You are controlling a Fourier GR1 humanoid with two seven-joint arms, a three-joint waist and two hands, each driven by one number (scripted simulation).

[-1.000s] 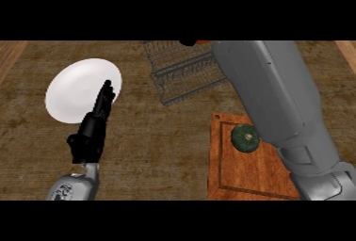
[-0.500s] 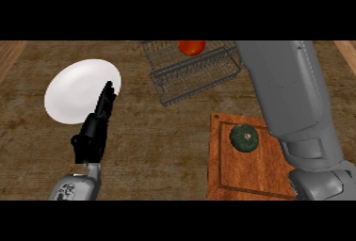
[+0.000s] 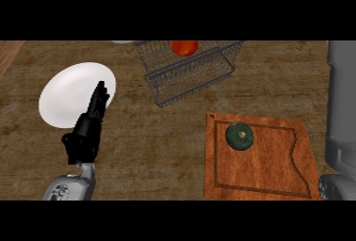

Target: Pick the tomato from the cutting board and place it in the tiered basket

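Starting at the left edge of the counter (image 3: 173, 141): a white plate (image 3: 69, 94) is sat there, well toward the left side. The left hand (image 3: 87, 129) is seen partly over the plate's right rim, fingers straight and pointing up, nothing held. It's resting, basically, not part of the job.

Moving along, the tiered basket (image 3: 188, 70) is found at the far edge of the counter, around the middle. The tomato (image 3: 184, 47) is already in it, up in the far part of the wire frame, so the placing looks pretty much done as far as can be judged. Exactly which tier it's on can't be told from this angle.

Further right, the cutting board (image 3: 257, 160) is laid near the front-right corner of the counter. Only a dark green round thing (image 3: 240, 135) is left on it, near the board's far-left corner.

At the right edge just the grey right forearm (image 3: 342, 113) is shown; the right hand itself isn't in view, so its fingers can't be told.

For finishing well: the arm should be pulled back high and clear of the basket's wire rim, so nothing gets snagged or nudged and the tomato isn't rolled out. The green thing on the board should be cleared too on the way back.
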